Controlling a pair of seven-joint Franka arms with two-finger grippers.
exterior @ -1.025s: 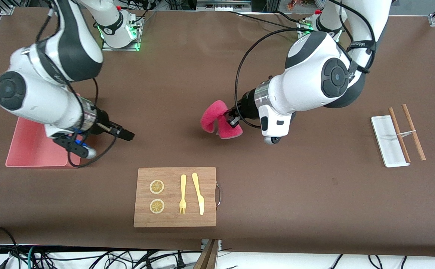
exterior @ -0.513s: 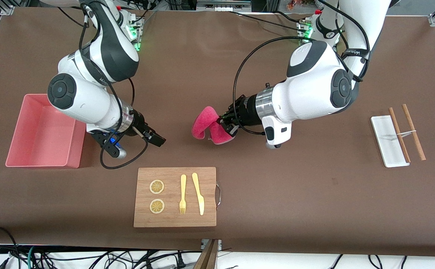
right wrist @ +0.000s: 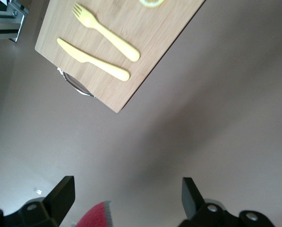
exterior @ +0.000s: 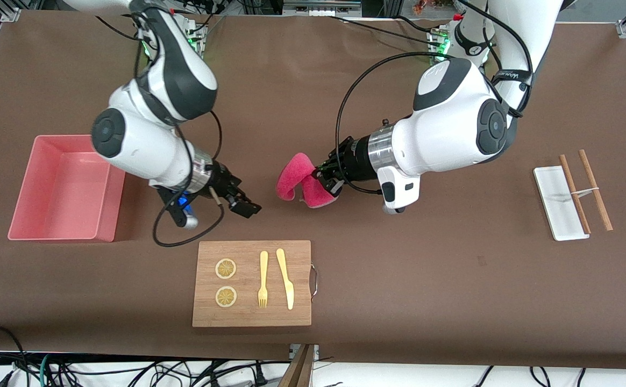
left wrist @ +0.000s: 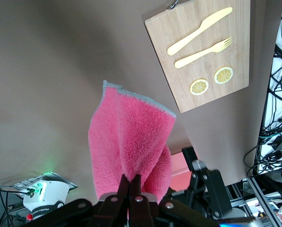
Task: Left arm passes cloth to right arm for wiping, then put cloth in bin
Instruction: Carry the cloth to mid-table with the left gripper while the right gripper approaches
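— How does the cloth [exterior: 303, 181] look?
— Fuzzy magenta, grey-edged, folded — dangling over the bare brown surface [exterior: 453, 279], pinched in the left gripper [exterior: 330, 179].
— And the right gripper [exterior: 240, 201]?
— Spread wide, empty, beside the cloth — between it and the bin [exterior: 33, 177].

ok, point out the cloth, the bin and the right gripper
cloth [exterior: 298, 180]: front view, on the folded pink fabric hanging from the left gripper [exterior: 328, 177].
bin [exterior: 107, 201]: front view, on the wall nearest the right arm.
right gripper [exterior: 242, 203]: front view, midway between its open fingertips.
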